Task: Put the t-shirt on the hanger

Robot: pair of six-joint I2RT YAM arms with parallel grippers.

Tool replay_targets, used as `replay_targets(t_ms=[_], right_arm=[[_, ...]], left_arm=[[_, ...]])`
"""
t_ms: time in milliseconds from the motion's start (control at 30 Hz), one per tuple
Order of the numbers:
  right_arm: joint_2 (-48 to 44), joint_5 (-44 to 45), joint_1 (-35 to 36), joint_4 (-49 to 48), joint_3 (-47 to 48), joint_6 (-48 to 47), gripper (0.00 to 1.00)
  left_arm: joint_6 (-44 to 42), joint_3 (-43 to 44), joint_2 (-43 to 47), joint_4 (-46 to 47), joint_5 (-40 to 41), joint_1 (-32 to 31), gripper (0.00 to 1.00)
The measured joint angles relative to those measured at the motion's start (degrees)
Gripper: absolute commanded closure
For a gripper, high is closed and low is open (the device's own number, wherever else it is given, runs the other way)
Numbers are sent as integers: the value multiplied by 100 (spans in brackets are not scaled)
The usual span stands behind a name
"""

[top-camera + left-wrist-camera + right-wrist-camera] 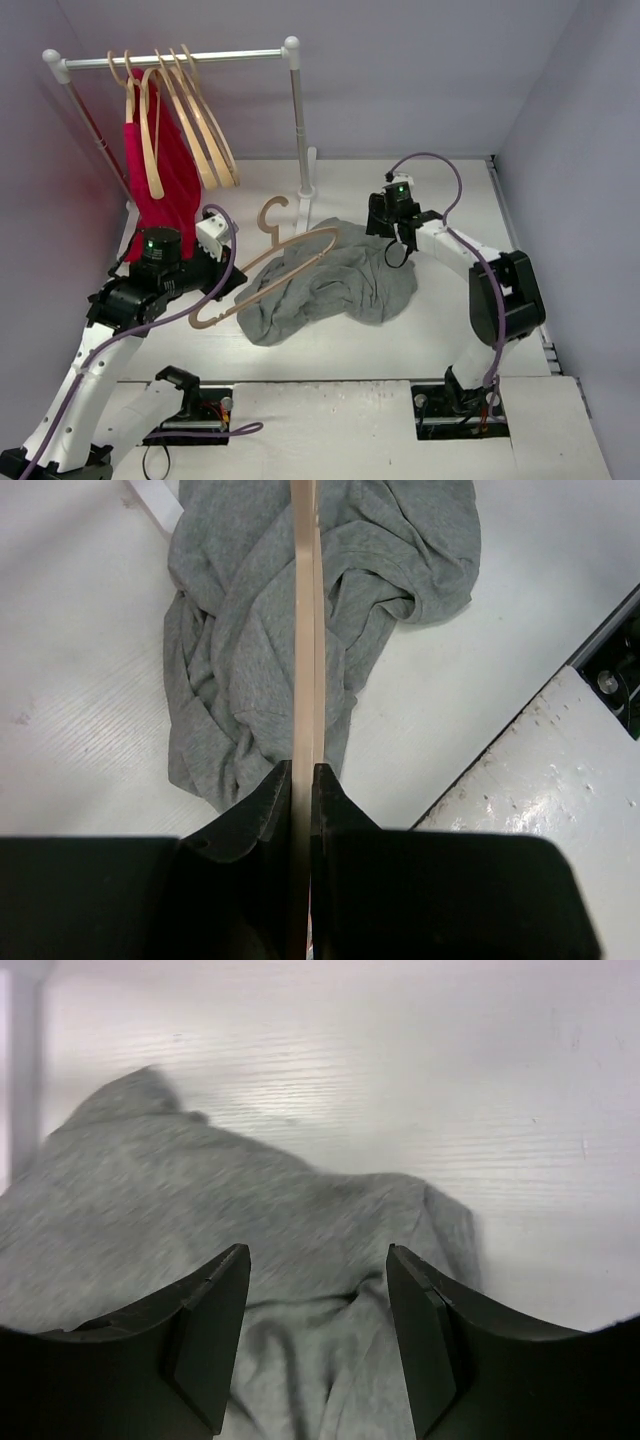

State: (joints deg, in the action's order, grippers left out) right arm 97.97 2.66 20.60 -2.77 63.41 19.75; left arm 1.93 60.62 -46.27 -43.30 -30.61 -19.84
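Left jaws clamp one hanger (306, 630); right jaws apart over one t-shirt (250, 1210).

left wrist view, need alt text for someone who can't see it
The black left hand is shut on a pale wooden clothes hanger, seen edge-on as a thin strip running up the middle of the picture. Beyond it a crumpled grey cotton t-shirt lies on the white table.

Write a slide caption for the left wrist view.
Jaws shut on the pale hanger, edge-on over the crumpled grey t-shirt.
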Motion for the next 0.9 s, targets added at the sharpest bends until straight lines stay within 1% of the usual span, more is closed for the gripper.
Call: replay_targets(t_ms=[100, 167, 267, 333, 467, 600, 733, 900], right_arm=[[-494, 289, 472, 57, -109, 5, 45], [-991, 472, 1025, 34, -407, 144, 46], [-1691, 662, 1862, 59, -998, 600, 46], [-2043, 801, 2196, 138, -1444, 989, 46], [-2382, 1215, 2505, 543, -2200, 1927, 46], [-2393, 1407, 2712, 826, -2533, 2547, 47], [-2330, 1450, 2804, 835, -2548, 2876, 50], [-2004, 1453, 2860, 813, -2534, 2997, 54]], left_arm=[[3, -3, 47, 47, 134, 0, 100], [8, -16, 82, 91, 254, -1, 100], [18, -36, 114, 150, 486, -4, 100], [22, -48, 117, 178, 598, -4, 100], [40, -61, 117, 245, 725, -6, 100], [50, -63, 107, 299, 761, -36, 100], [63, -65, 86, 329, 762, -72, 100], [61, -94, 70, 335, 758, -106, 100]])
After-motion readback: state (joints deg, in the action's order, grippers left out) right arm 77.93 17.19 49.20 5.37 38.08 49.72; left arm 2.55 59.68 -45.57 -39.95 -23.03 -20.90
